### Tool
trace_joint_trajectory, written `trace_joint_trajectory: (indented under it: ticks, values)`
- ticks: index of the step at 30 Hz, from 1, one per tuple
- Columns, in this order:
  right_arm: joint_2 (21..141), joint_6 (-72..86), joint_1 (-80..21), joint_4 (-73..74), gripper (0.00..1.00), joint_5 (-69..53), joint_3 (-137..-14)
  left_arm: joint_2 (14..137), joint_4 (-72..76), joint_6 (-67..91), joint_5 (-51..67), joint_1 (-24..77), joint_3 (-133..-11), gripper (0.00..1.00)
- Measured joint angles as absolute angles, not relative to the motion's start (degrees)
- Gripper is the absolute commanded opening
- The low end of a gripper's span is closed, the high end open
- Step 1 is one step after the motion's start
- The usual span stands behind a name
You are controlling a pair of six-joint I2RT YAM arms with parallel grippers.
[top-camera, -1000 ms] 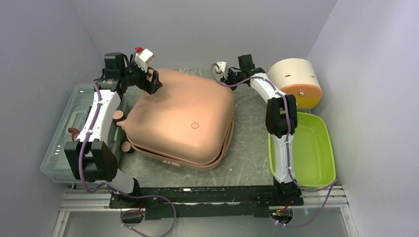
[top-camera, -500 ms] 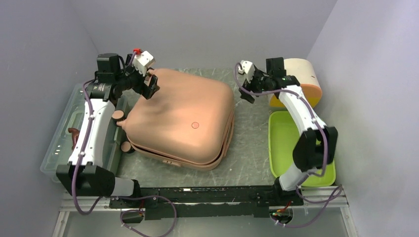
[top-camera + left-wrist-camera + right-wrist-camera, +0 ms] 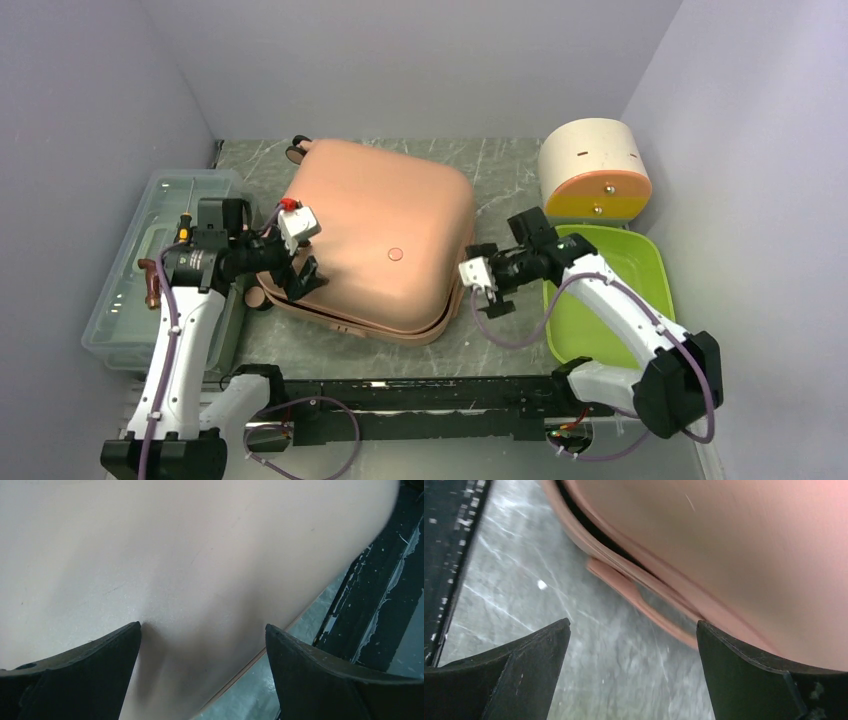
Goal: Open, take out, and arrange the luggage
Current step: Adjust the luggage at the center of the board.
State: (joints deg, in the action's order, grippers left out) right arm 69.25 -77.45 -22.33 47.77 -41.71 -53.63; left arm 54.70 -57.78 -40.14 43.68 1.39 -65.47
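Observation:
The luggage, a large salmon-pink hard-shell case, lies flat in the middle of the table, lid on top. My left gripper hangs open at its front left corner; in the left wrist view the pink shell fills the frame under the left gripper, nothing between the fingers. My right gripper stands open beside the case's front right side. In the right wrist view the right gripper is over bare table, next to the case's side handle and a dark gap along the seam.
A clear plastic bin sits at the left, close to the left arm. A lime-green tray lies at the right under the right arm. A cream and orange cylinder stands at the back right. A black rail runs along the front edge.
Both arms have swung from the case's back corners forward to its front corners. The right gripper has opened wide on the way. The luggage has not moved.

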Motion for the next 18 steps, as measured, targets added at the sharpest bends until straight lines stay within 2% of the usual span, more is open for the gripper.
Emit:
trace_joint_trajectory:
  ticks: [4,14,15,18]
  values:
    - [67.16,-82.35,-28.38,47.29,0.95,-44.77,-50.89,50.87,-58.35,-43.03,47.00,1.21,-60.97,0.99]
    - [71.64,-86.83,-29.69,45.89,0.78,-46.50,-50.65,41.47,-67.33,-47.16,49.84,1.15,-56.38,0.99]
    - [71.57,-87.22,-29.69,45.50,0.73,-46.50,-50.35,40.62,-67.57,-47.29,50.19,1.02,-55.57,0.99]
    - [71.37,-89.17,-29.67,43.29,0.49,-46.65,-48.93,37.67,-68.51,-47.77,51.24,-1.15,-52.66,0.99]
